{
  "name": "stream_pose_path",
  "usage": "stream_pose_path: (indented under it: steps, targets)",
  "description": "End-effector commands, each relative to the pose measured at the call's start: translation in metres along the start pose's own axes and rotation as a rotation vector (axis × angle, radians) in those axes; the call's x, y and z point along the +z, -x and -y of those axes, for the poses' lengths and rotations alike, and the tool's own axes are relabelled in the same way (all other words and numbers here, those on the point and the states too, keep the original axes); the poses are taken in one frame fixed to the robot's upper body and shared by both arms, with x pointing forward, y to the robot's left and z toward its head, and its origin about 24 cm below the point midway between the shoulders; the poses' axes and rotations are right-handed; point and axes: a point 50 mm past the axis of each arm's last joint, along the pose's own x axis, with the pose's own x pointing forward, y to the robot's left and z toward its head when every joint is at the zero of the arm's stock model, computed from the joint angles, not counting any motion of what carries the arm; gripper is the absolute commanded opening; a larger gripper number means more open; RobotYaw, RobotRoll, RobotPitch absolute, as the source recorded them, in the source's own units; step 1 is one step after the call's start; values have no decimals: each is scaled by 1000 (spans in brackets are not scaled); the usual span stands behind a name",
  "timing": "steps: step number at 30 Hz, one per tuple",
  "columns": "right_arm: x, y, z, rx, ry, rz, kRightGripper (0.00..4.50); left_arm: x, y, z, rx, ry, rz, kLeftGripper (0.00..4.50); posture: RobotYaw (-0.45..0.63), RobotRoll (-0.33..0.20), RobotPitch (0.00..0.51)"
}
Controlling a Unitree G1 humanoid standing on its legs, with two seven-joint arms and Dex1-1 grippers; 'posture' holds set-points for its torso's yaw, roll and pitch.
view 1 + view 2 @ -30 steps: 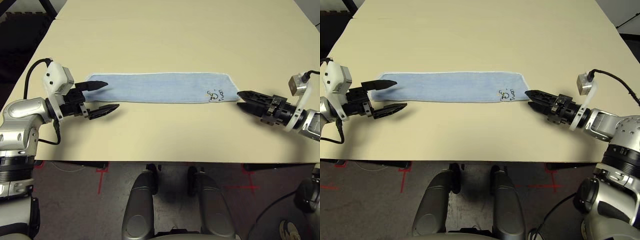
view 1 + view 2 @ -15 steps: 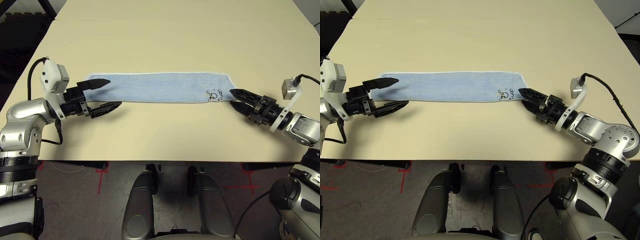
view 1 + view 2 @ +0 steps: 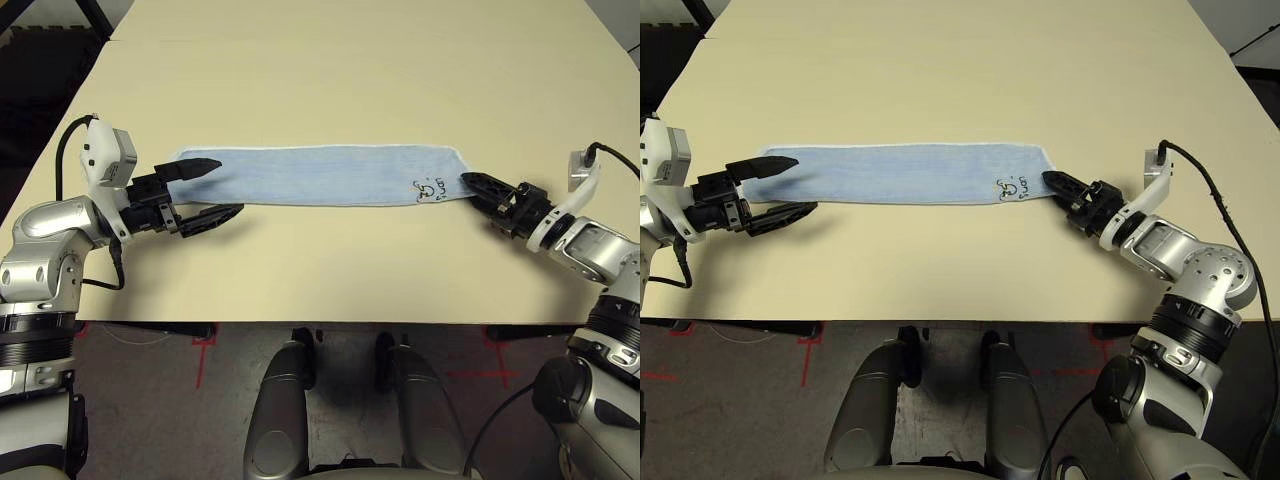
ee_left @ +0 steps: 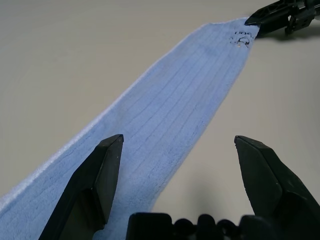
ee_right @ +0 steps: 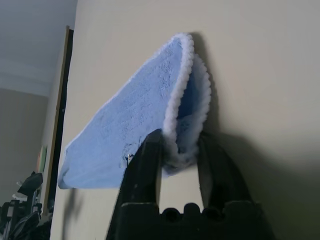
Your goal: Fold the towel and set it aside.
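Across the frame's middle, my right hand [image 3: 468, 181] is pinching the light-blue terry towel's [image 3: 320, 176] end on the beige surface [image 3: 330, 70]; my left hand [image 3: 208, 190] is gaping wide at the other end.

Beige table [image 3: 330, 70], bare top. Below its near edge: dark floor [image 3: 150, 390] with red tape marks [image 3: 205, 345]; black cable [image 3: 505, 410] on floor

dark embroidered mark [image 3: 431, 187] on towel [image 3: 310, 175], unreadable

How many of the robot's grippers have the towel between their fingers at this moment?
1. The right gripper pinches the end of the towel by the embroidered mark. The left gripper stands open at the opposite end, one finger over the cloth.
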Motion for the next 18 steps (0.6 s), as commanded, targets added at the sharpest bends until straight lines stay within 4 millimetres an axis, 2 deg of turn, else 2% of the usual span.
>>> stream_pose_path:
  steps: [1, 2, 3, 9, 18]
  targets:
    - [-2, 6, 7, -37, -11, 5, 452, 0, 3, 1, -17, -7, -13, 4500, -38, 0, 259]
    - [-2, 7, 8, -37, -11, 6, 83, 0, 3, 2, -18, -6, -14, 4500, -38, 0, 259]
    - [-2, 7, 8, -38, -10, 7, 32, 0, 3, 2, -19, -6, -14, 4500, -38, 0, 259]
    - [0, 15, 8, -44, -6, 17, 32, -1, 2, 2, -29, -6, -19, 4500, -44, 0, 255]
    - [21, 50, 20, -100, 15, 110, 32, -1, 1, 3, -37, -5, -19, 4500, -55, 0, 247]
